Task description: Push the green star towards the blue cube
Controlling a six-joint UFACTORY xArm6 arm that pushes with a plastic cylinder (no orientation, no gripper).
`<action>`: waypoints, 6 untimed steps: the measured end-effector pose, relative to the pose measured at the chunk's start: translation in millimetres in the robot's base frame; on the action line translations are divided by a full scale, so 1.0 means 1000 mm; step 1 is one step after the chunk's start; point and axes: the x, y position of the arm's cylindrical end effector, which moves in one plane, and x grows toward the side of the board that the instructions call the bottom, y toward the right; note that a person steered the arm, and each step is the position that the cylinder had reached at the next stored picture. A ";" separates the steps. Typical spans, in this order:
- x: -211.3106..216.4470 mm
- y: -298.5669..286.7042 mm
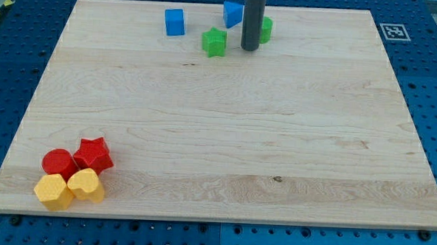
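Note:
The green star (214, 42) lies near the view's top, a little left of centre. The blue cube (175, 22) sits up and to the left of it, with a small gap between them. My tip (250, 48) rests on the board just to the right of the green star, about a block's width away. A second blue block (232, 13) stands above the tip's left side. A second green block (265, 29) is partly hidden behind the rod on its right.
In the view's bottom left corner a red star (94, 154), a red round block (58, 163) and two yellow blocks (54, 191) (86, 185) sit bunched together. The wooden board (225, 137) lies on a blue pegboard table.

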 end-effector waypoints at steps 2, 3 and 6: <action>0.012 -0.026; 0.010 -0.055; 0.008 -0.034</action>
